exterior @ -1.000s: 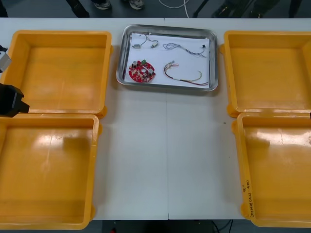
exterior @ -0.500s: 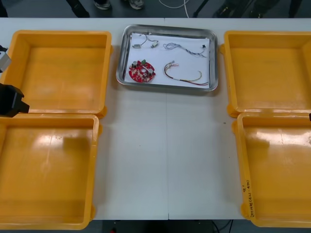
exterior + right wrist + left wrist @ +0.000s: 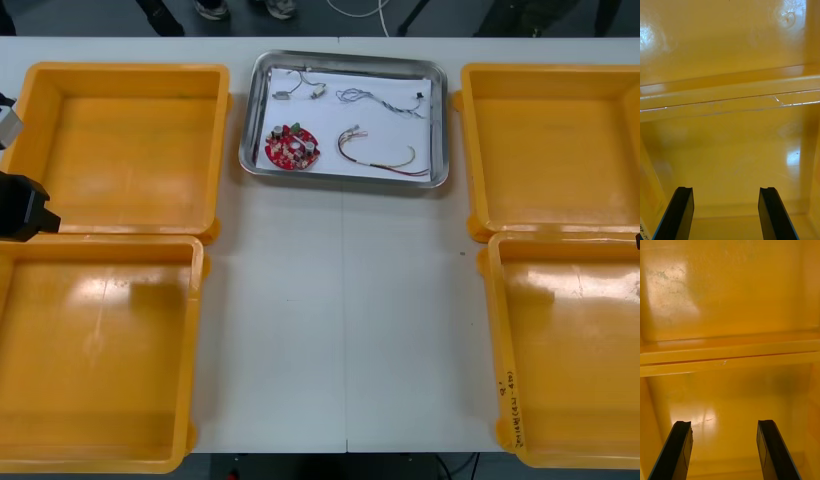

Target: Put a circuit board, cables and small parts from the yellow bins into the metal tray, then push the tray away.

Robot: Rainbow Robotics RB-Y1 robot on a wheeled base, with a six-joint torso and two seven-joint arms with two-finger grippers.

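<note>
The left gripper [image 3: 724, 423] hangs with its fingers wide apart and nothing between them, above the bare floor of one of the left-hand yellow bins [image 3: 730, 356], close to where that bin's rim meets its neighbour's. The right gripper [image 3: 726, 189] is spread just as wide and just as empty over the right-hand pair. From where I stand that looks like two arms pulled out to the sides because there is nothing left to fetch: all four bins show bare floors. Everything sits in the metal tray [image 3: 343, 60], at the far edge of the table [image 3: 340, 320] between the two far bins. The circuit board [image 3: 291, 147] lies in its near left part, the small metal parts [image 3: 284, 94] beyond it, the blue and white cable [image 3: 365, 97] far right and the red and yellow cable [image 3: 378, 158] near right, all apart from each other. I'd judge the loading and the push both done. The tray's sides lie just beside the far bins' inner walls, while the middle of the table towards the near edge is open.
</note>
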